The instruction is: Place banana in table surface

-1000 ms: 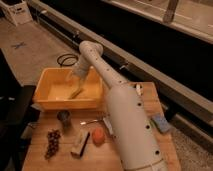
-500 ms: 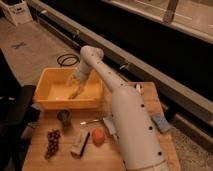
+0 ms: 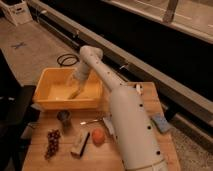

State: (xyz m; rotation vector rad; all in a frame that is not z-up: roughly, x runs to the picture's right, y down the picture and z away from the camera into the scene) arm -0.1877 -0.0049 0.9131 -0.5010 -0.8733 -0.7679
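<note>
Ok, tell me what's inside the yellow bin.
The claw reaches down into the bin, right at the pale banana low inside it. The arm covers part of the bin's floor, so anything lying there is hidden.

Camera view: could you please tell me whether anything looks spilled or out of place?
Nothing stands out. The gripper reaches down into the yellow bin; grapes, orange and cup sit tidily on the table surface.

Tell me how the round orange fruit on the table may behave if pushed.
The orange fruit looks round, so it would probably roll on the flat table surface, not slide. The small object beside it might stop it on that side. The gripper is far off, down in the yellow bin, jaws open.
</note>
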